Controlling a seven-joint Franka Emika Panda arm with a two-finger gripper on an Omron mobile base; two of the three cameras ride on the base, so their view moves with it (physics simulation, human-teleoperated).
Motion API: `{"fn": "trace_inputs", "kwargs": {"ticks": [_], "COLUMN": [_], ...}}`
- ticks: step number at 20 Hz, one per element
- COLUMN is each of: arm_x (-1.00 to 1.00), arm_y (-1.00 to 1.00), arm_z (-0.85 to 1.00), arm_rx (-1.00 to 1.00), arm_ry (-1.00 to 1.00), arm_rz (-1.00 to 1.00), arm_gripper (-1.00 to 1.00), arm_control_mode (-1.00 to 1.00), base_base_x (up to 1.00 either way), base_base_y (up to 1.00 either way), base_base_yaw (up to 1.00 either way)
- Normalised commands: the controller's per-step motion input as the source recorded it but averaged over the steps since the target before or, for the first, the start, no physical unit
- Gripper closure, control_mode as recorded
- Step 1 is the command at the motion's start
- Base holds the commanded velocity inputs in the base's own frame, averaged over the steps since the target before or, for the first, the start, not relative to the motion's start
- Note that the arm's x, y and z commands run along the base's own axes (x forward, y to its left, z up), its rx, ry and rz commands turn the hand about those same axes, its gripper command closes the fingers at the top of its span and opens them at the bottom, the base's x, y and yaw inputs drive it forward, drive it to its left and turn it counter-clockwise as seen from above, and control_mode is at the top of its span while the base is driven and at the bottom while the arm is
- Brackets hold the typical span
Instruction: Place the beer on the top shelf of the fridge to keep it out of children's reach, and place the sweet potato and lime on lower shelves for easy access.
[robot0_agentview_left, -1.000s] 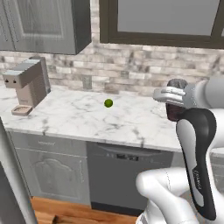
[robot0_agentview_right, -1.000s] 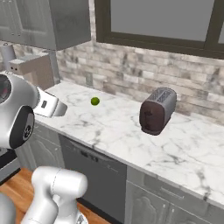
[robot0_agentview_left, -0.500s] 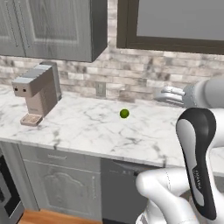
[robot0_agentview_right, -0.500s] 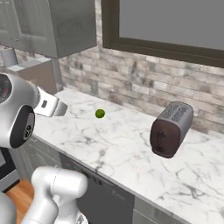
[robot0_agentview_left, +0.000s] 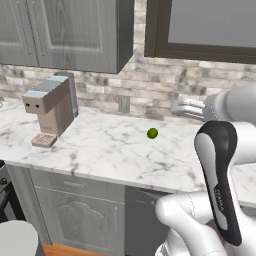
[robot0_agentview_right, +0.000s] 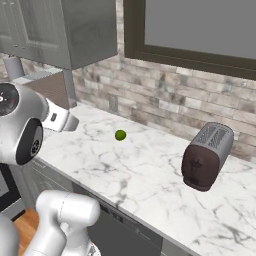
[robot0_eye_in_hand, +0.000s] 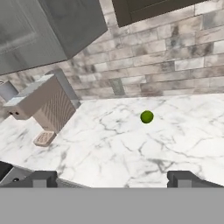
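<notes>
Both base views look forward and down over the marble surface (robot0_agentview_left: 100, 150) from behind the arm, left and right. The hand view faces it nearer. All share the lime (robot0_agentview_left: 152, 133).

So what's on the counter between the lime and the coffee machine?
Nothing: in the left base view, bare marble counter runs from the lime to the coffee machine.

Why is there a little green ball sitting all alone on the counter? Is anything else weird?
That is the lime, loose on the marble counter, far from the coffee machine and toaster. Nothing looks spilled, tipped or broken.
</notes>
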Motion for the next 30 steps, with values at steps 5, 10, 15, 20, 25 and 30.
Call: {"fn": "trace_inputs", "kwargs": {"ticks": [5, 10, 15, 20, 25, 30], "arm_x": [0.66, 0.69, 0.69, 0.58, 0.53, 0.50], "arm_y": [0.00, 0.00, -0.01, -0.11, -0.26, -0.32], "arm_z": [-0.41, -0.44, -0.36, -0.35, -0.39, -0.41], "arm_rx": [0.00, -0.02, -0.05, -0.06, -0.02, -0.01], "arm_ry": [0.03, 0.07, 0.11, 0.16, 0.10, 0.09], "arm_rz": [0.00, 0.00, 0.00, 0.00, 0.00, 0.00], "arm_gripper": [-1.00, -1.00, -1.00, -1.00, -1.00, -1.00], "arm_control_mode": [-1.00, -1.00, -1.00, -1.00, -1.00, -1.00], "base_base_x": [0.00, 0.00, 0.00, 0.00, 0.00, 0.00], "base_base_y": [0.00, 0.00, 0.00, 0.00, 0.00, 0.00], "base_base_yaw": [0.00, 0.00, 0.00, 0.00, 0.00, 0.00]}}
